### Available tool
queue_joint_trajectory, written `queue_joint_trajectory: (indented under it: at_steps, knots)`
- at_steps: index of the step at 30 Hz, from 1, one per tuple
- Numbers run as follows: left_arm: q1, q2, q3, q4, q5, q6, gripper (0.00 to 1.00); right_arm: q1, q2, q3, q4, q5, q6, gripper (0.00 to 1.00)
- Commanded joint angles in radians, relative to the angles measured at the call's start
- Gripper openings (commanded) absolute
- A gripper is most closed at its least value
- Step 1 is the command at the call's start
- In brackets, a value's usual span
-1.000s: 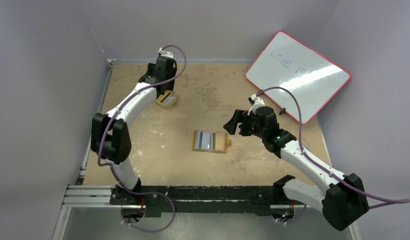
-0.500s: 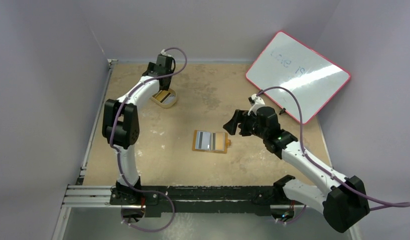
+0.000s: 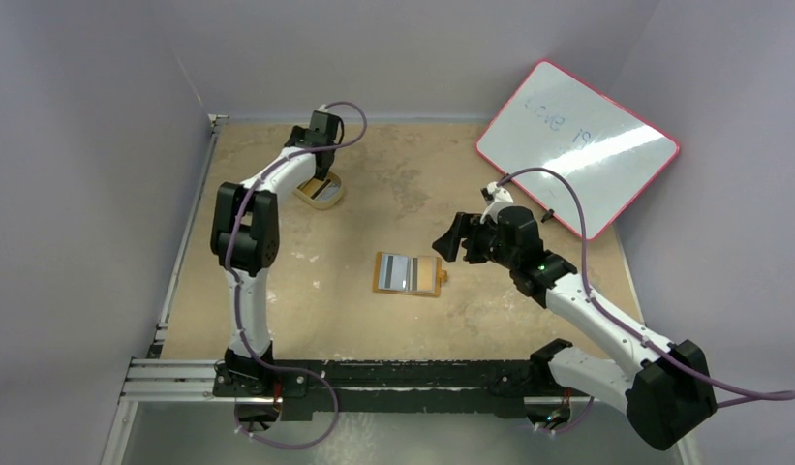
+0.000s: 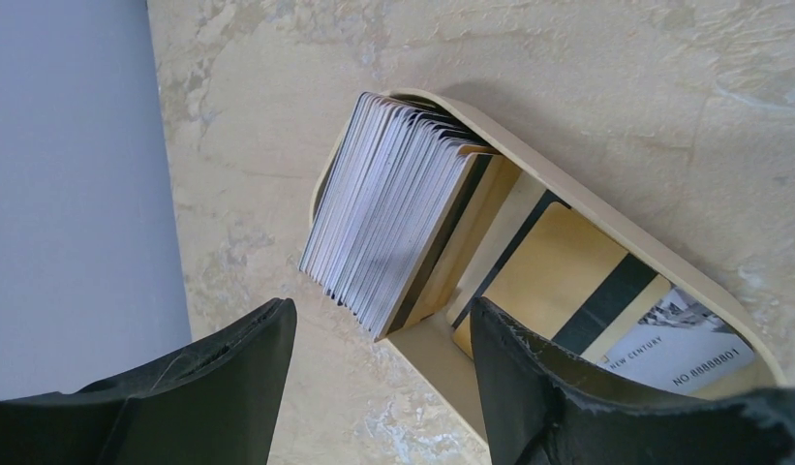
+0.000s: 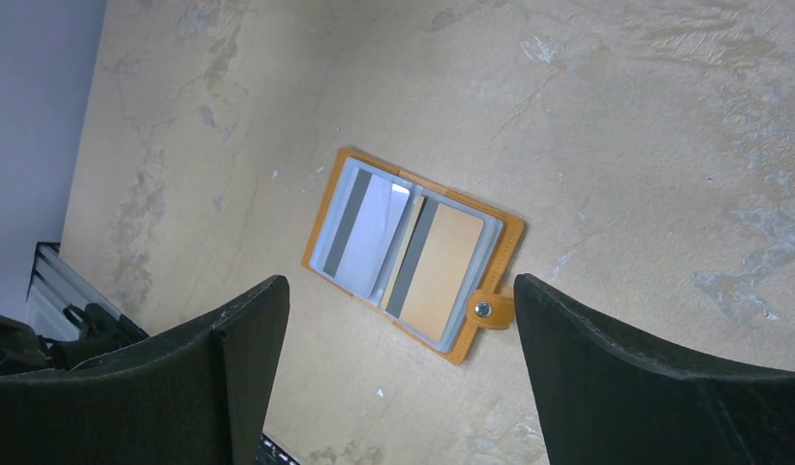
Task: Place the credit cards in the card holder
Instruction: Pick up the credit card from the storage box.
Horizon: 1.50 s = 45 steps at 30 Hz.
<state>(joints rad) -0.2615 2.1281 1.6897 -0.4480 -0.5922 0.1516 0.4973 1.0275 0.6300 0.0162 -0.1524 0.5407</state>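
Note:
The card holder lies open on the table's middle, orange-tan with a snap tab at its right; the right wrist view shows it holding a pale blue card and a gold-brown card in its pockets. More credit cards stand stacked on edge in a cream oval tray at the back left, with a gold card lying flat beside them. My left gripper is open and empty just above the tray. My right gripper is open and empty, held above and to the right of the holder.
A white board with a red rim leans at the back right. Grey walls close in the left, back and right sides. A metal rail runs along the near edge by the arm bases.
My left arm has folded its elbow toward the right and back, and its wrist has shifted a little over the tray. The right arm and the card holder have not moved.

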Motion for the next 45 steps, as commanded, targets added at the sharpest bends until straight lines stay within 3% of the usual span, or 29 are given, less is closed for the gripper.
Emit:
queue_joint_trajectory:
  at_steps: [1,12,32,45]
  knots:
    - [0.017,0.019,0.062,0.043,-0.057,0.039,0.65,0.003,0.002,0.038,0.03,-0.019,-0.014,0.87]
    - [0.022,0.085,0.1,0.042,-0.082,0.066,0.58,0.003,0.006,0.047,0.024,-0.013,-0.013,0.87]
    - [0.022,0.088,0.125,0.026,-0.117,0.085,0.32,0.003,-0.002,0.039,0.02,-0.009,-0.013,0.87]
    - [0.02,0.084,0.144,0.008,-0.113,0.08,0.26,0.003,0.006,0.037,0.028,-0.015,-0.011,0.87]
